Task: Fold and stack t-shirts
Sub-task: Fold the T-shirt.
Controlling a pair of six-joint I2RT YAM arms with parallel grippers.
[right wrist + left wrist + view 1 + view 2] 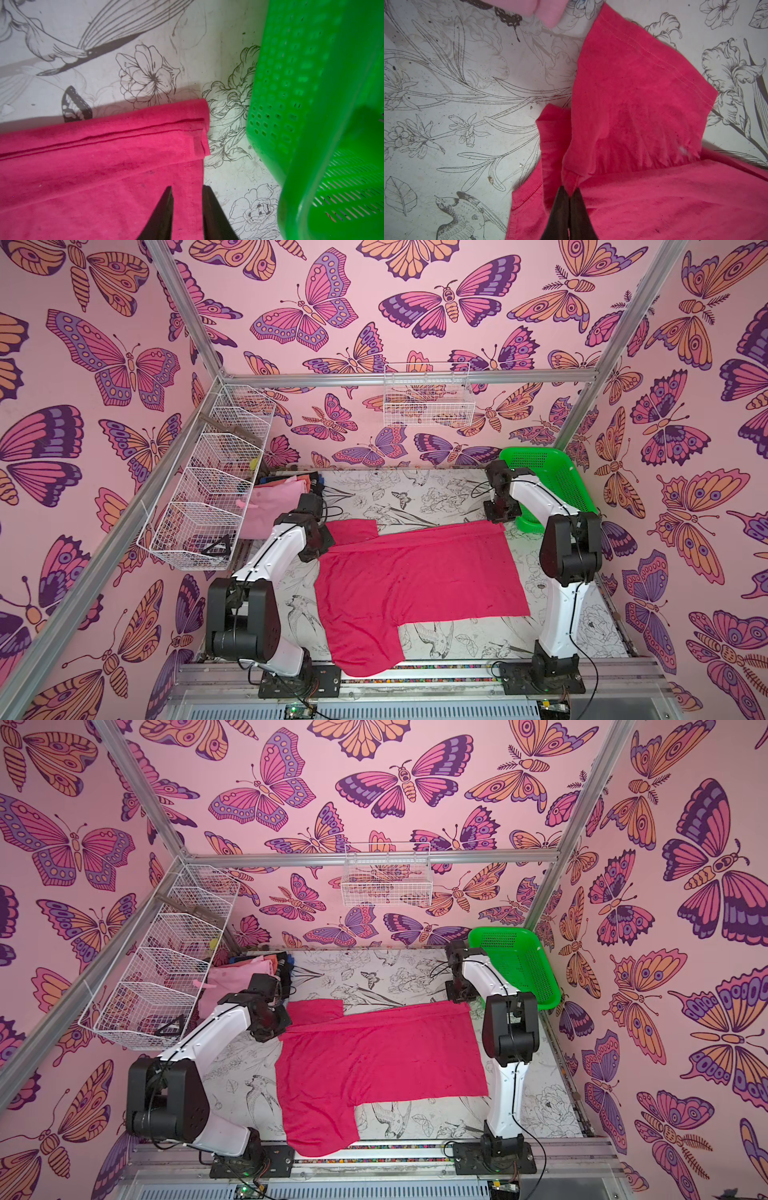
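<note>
Left hand [570,190]: clamped shut on a pinched ridge of the crimson t-shirt [415,580], beside its collar.
Right hand [187,190]: fingers a narrow gap apart over the crimson t-shirt's far hem corner; cloth lay flat under the gap, ungripped.
Hidden: in both top views each hand sat out of sight under its own wrist; the arm and a white wire rack [208,489] covered part of the light pink t-shirt [270,506].
Cut off: one crimson sleeve drooped over the worktop [457,497] edge.
Hard to make out: orange and dark cloth edges [305,480] past the pink one, number unclear.
Count: two hands, one crimson t-shirt, one light pink, one green basket [544,472].
Position: crimson t-shirt spread mid-worktop; basket just beside its hem end; pink t-shirt near its collar end.
Materials: soft napped cloth, stitched hems; perforated plastic basket; worktop printed with line-drawn flowers and birds.
</note>
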